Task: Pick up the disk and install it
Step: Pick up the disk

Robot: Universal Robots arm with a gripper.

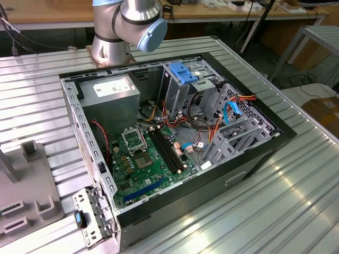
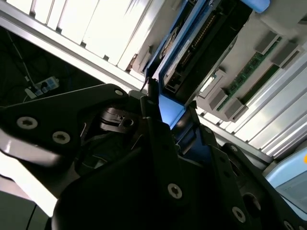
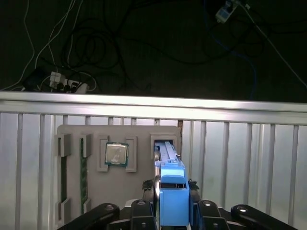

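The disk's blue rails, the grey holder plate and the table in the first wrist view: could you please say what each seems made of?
The disk has rails of bright, smooth, even blue: likely moulded plastic. The holder plate is matt grey with raised pockets: probably plastic. The table is ribbed, silvery and shiny: likely aluminium.

Silver arm [image 1: 114, 32], pale-blue joint cap [image 1: 151, 33]; black gripper [image 3: 173, 196], silver screws [image 2: 174, 190].
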